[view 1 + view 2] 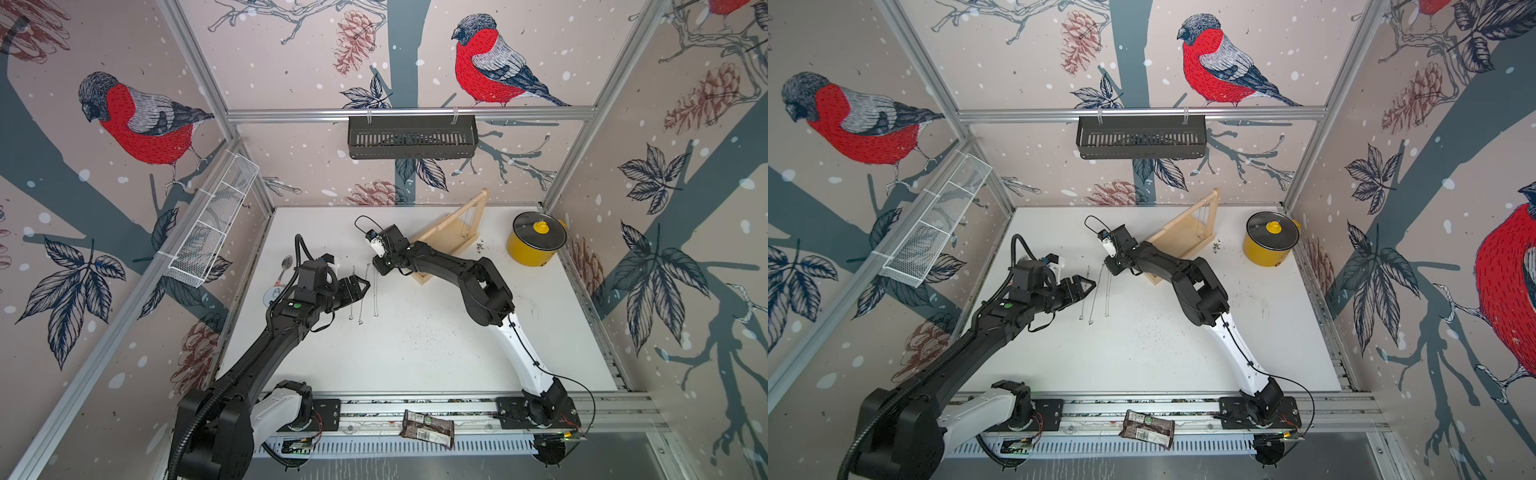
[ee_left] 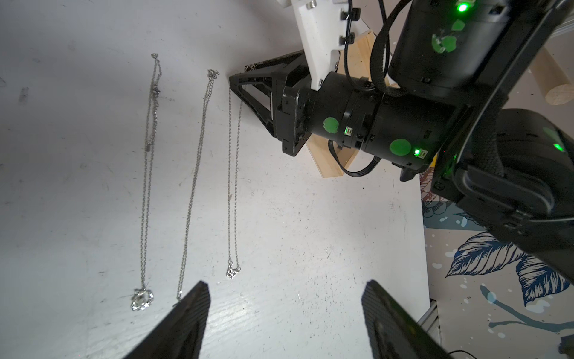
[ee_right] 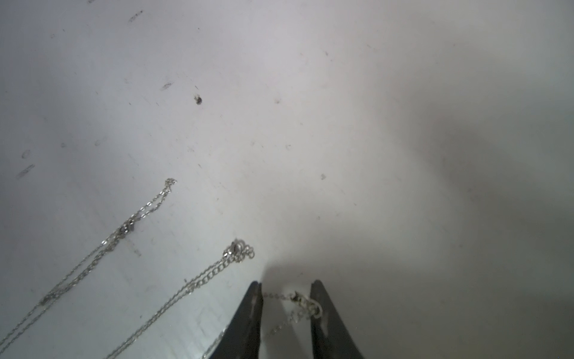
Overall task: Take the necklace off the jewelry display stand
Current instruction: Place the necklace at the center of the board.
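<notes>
Silver necklace (image 2: 233,186) nearest the wooden stand (image 1: 453,239) has its clasp between the right gripper's (image 3: 285,284) narrowly parted jaws; left gripper (image 2: 285,283) gapes empty.

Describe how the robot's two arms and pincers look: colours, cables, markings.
Both arms are mostly black with a white link near the base. The left arm carries a ribbed black conduit and a green dot sticker. The right arm has a thin black cable along its white link, green dot stickers and green lights. The left pincer and the right pincer have black tapered fingers.
</notes>
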You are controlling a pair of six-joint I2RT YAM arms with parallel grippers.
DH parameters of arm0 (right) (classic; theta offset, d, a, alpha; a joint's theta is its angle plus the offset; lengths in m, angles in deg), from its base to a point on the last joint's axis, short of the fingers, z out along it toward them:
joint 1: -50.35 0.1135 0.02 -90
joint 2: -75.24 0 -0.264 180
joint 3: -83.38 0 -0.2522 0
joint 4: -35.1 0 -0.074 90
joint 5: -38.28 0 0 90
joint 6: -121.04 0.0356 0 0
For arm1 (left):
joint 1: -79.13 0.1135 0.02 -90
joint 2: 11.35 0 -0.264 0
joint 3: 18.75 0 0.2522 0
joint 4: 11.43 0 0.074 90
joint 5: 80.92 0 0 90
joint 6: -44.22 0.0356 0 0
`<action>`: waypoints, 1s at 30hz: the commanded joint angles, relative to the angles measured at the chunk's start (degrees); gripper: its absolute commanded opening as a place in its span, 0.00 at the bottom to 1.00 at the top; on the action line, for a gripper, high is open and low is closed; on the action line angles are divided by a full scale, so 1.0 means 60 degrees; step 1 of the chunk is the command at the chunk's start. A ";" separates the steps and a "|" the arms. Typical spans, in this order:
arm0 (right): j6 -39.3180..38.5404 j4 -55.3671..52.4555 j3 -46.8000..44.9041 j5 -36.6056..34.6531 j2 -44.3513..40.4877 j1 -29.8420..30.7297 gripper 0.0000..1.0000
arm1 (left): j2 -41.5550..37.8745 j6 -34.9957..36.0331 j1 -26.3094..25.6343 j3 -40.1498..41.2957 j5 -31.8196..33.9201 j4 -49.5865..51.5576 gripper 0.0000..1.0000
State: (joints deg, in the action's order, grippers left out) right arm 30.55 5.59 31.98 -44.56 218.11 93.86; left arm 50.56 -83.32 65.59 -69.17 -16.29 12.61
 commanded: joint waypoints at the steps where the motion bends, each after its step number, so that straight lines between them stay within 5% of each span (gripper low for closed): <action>1: -0.0268 -0.0303 0.0107 -0.0261 0.0094 0.0056 0.30 | -0.0065 0.0016 0.0019 -0.0002 -0.0048 0.0048 0.78; 16: -0.0343 -0.0481 0.0151 -0.0359 0.0080 0.0101 0.31 | 0.0659 -0.1098 -0.0006 0.1270 -0.0684 -0.2043 0.79; 23: -0.0262 -0.0408 0.0157 -0.0163 0.0032 0.0087 0.31 | 0.1796 -0.1225 -0.1110 0.0904 -0.0690 -0.3874 0.79; 30: -0.0240 -0.0378 0.0121 -0.0080 0.0008 0.0048 0.31 | 0.2579 -0.1427 -0.1329 0.1251 -0.0919 -0.5362 0.79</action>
State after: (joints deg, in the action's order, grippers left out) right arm 29.31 4.28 32.62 -45.63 218.20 94.25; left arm 64.92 -90.95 57.96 -61.98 -20.70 -12.70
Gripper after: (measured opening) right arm 0.308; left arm 0.790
